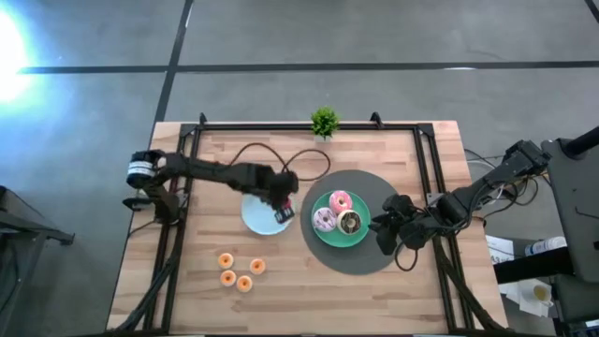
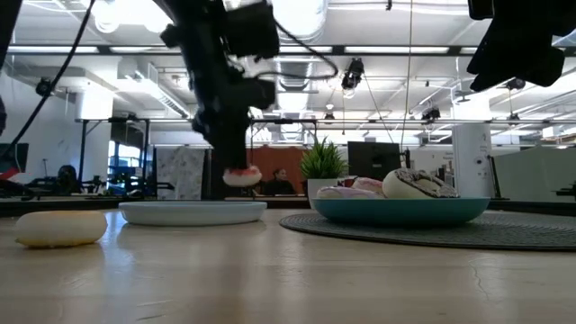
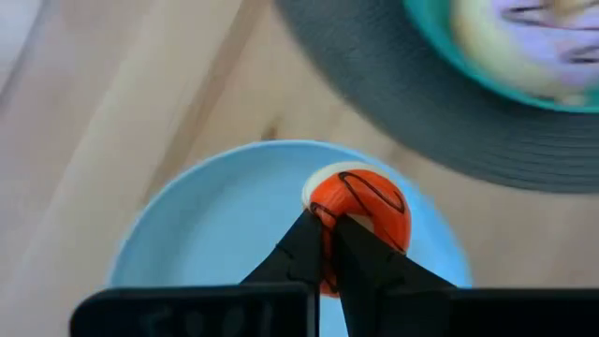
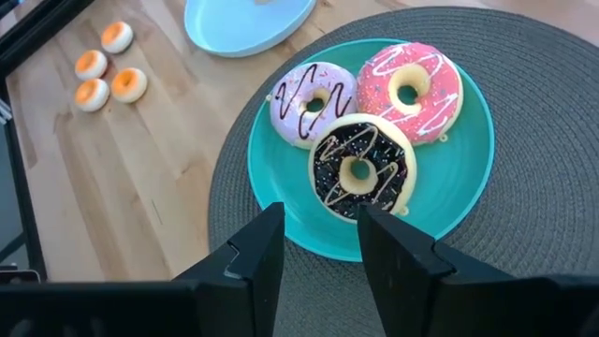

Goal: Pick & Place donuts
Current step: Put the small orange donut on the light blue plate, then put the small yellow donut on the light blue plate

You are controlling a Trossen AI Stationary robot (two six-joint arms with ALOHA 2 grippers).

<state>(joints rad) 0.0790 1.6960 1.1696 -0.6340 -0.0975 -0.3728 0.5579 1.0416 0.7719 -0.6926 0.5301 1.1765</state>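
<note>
A red mini donut (image 3: pixel 363 208) hangs over the light-blue plate (image 1: pixel 253 217), with my left gripper (image 1: pixel 284 212) shut on it. In the low view the red donut (image 2: pixel 241 175) is clear above the light-blue plate (image 2: pixel 193 212). A green plate (image 1: pixel 323 234) on a round grey mat (image 1: pixel 374 187) carries three larger donuts: pink (image 4: pixel 410 89), pale purple-pink (image 4: pixel 311 98) and chocolate (image 4: pixel 360 168). Several orange mini donuts (image 1: pixel 241 272) lie on the wood near the front. My right gripper (image 4: pixel 318 245) stands open at the green plate's right side, above the mat. My left gripper pinches the red mini donut's rim (image 3: pixel 328 220) between its two fingertips (image 3: pixel 309 245), on the side nearest the wrist. The fingers slant down from above and from the table's left. The donut sits tilted at the fingertips, lifted clear of the light-blue plate.
A small green plant (image 1: pixel 324 122) stands at the far edge. A black cable (image 1: pixel 271 153) loops over the wood behind the light-blue plate. Dark frame rails (image 1: pixel 182 187) run along both table sides. Bare wood (image 1: pixel 309 290) lies along the near edge.
</note>
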